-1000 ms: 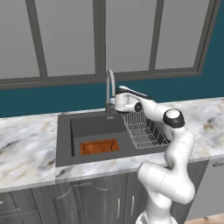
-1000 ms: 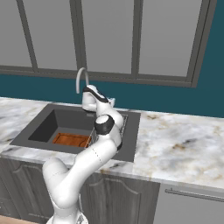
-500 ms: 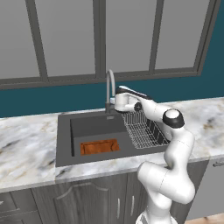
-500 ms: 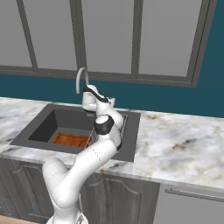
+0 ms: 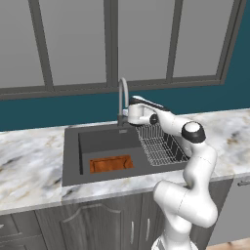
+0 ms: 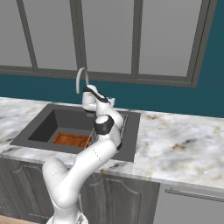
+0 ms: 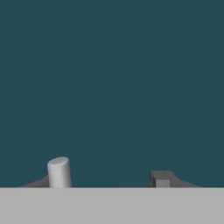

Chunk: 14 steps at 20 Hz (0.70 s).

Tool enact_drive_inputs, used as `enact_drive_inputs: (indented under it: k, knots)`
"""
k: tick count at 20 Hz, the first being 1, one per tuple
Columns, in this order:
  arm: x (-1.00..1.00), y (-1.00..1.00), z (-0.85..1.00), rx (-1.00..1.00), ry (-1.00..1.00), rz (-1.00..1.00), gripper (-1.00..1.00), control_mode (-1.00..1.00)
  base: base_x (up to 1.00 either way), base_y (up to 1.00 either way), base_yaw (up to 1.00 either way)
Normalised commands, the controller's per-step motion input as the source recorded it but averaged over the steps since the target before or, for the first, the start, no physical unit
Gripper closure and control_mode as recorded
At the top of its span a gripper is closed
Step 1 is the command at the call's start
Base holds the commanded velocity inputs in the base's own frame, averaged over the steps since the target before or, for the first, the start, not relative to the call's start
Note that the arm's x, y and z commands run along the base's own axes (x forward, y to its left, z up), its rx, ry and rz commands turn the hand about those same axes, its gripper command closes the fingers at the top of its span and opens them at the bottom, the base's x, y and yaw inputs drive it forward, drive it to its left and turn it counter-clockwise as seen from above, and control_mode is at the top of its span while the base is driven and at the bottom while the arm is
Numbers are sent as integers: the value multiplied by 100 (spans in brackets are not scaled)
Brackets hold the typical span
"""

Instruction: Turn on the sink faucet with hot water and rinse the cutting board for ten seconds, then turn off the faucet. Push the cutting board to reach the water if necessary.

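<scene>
The sink faucet rises at the back rim of the dark sink, its spout curving toward the basin; no water shows below it. My gripper is right beside the faucet's base, pointing at the teal wall. In the hand view the gripper is open: a pale grey cylinder, apparently the faucet's lever, stands just inside the left finger, well apart from the dark right fingertip. The orange-brown cutting board lies flat on the basin floor near the front, also seen as the cutting board.
A silver wire dish rack fills the right part of the sink under my forearm. Marble counter runs on both sides. The teal wall stands close behind the faucet, with glazed panels above.
</scene>
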Motion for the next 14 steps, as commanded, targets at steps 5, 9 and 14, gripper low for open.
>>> enact_drive_inputs:
  k: [5,9,14]
  knots:
    - [0,0,0,0,0,0,100,-100,0,0,0]
    - [0,0,0,0,0,0,100,-100,0,0,0]
    - [0,0,0,0,0,0,100,-100,0,0,0]
